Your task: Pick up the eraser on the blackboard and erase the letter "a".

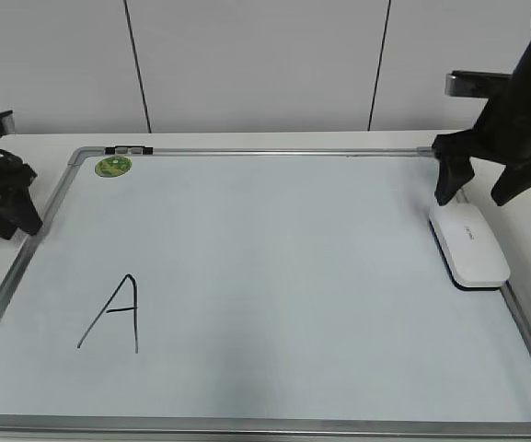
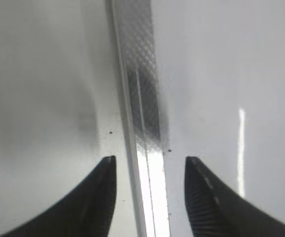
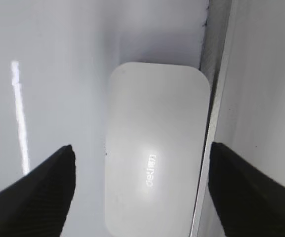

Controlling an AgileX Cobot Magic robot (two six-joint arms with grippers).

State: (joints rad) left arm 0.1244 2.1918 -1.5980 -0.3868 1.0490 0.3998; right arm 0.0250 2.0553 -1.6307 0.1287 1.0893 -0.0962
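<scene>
The white eraser (image 1: 472,244) lies flat at the right edge of the blackboard (image 1: 274,249), a white board with a silver frame. My right gripper (image 1: 473,196) is open and hovers just above the eraser's far end, not touching it. In the right wrist view the eraser (image 3: 154,153) lies between the spread fingers (image 3: 142,147), beside the frame (image 3: 216,98). My left gripper (image 1: 18,228) is open and empty over the board's left frame (image 2: 142,98), which runs between its fingers (image 2: 151,160). No small lowercase "a" shows in any view.
A large capital "A" (image 1: 113,313) in black marker is at the board's lower left. A round green sticker (image 1: 113,167) sits near the top left corner, with small clips (image 1: 129,149) on the top frame. A white wall stands behind the table.
</scene>
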